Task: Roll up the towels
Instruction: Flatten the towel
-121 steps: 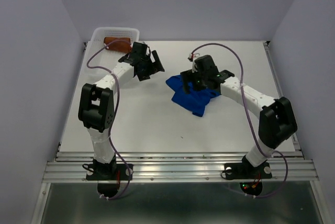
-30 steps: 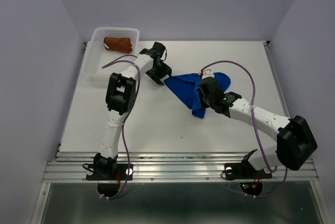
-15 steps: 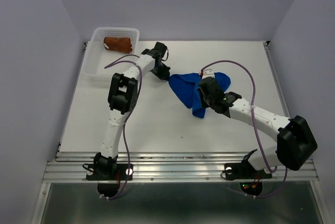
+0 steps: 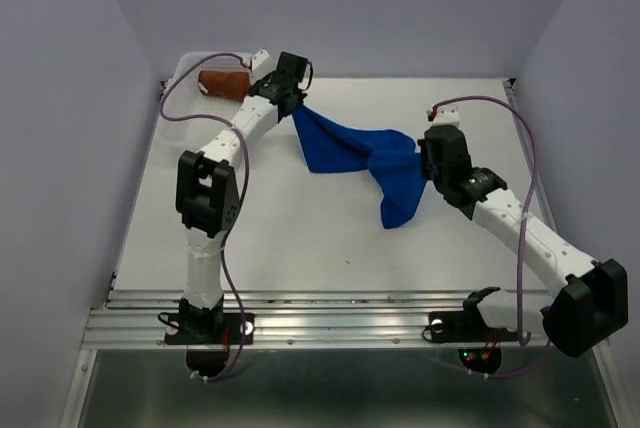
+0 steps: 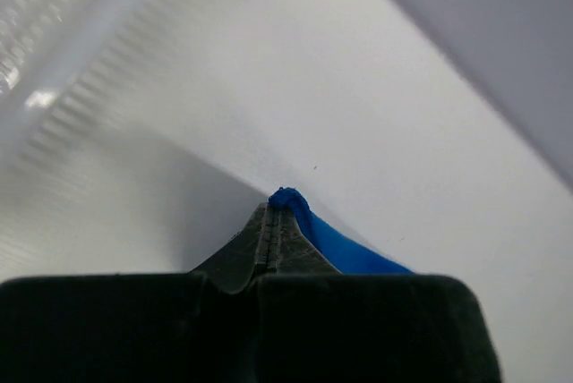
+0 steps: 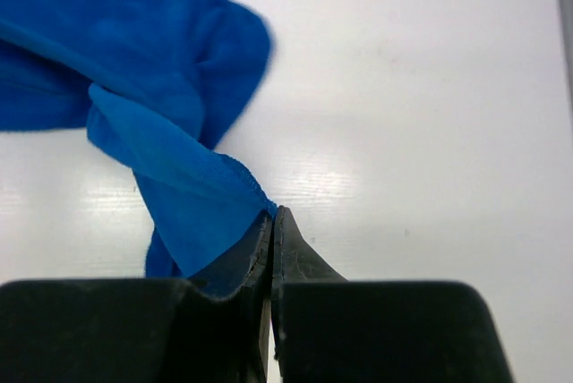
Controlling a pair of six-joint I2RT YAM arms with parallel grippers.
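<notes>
- The table [image 4: 280,238] was a flat, matte white surface, boxed in by pale lavender walls [image 4: 400,8] at the back and on both sides.
- A ribbed metal rail [image 4: 340,323] ran along the near edge, with both arm bases bolted to it.
- A white perforated basket [image 4: 172,83] sat at the far left corner of the table; the rust-brown towel [image 4: 222,84] lay inside it as a small rolled bundle.
- The blue towel [image 4: 370,158] hung stretched between the two arms over the far middle of the table, creased and partly twisted, with a loose flap drooping toward the near side.
- The left gripper [image 4: 293,108], just beside the basket, had its jaws pressed together on one corner of the blue towel; the left wrist view showed a blue tip pinched at the fingertips [image 5: 273,222].
- The right gripper [image 4: 428,156], toward the right side of the table, was clamped on the opposite end of the towel; in the right wrist view a fold of blue cloth [image 6: 170,177] ran into the closed jaws.
</notes>
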